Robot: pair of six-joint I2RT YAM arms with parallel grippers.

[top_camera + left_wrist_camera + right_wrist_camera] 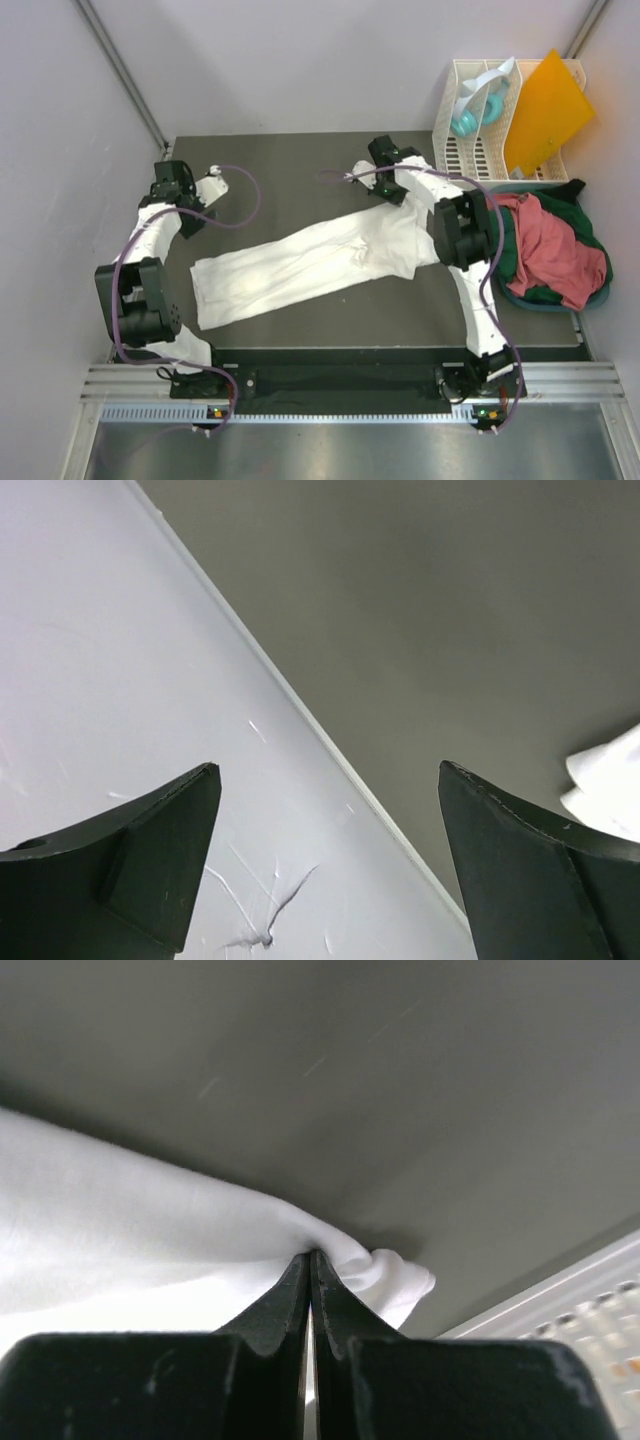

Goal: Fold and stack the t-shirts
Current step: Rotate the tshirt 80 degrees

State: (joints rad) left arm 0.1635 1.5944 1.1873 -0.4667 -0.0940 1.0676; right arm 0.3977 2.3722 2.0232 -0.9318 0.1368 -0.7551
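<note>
A large white t-shirt (300,262) lies stretched in a long diagonal band across the dark table, from near left to far right. My right gripper (390,190) is at its far right end. In the right wrist view that gripper (312,1254) is shut on a bunched fold of the white t-shirt (150,1220). My left gripper (213,172) hovers by the left wall, away from the cloth. In the left wrist view it (328,770) stands wide open with nothing in it, and a corner of white cloth (612,780) shows at the right edge. Salmon-red (550,250) and dark green (590,235) t-shirts lie heaped at the right.
A white slatted rack (455,135) stands at the back right with an orange sheet (545,110) and a teal object (468,118) in it. Pale walls close in the left side (120,680) and the back. The table's metal front rail (340,385) runs between the arm bases.
</note>
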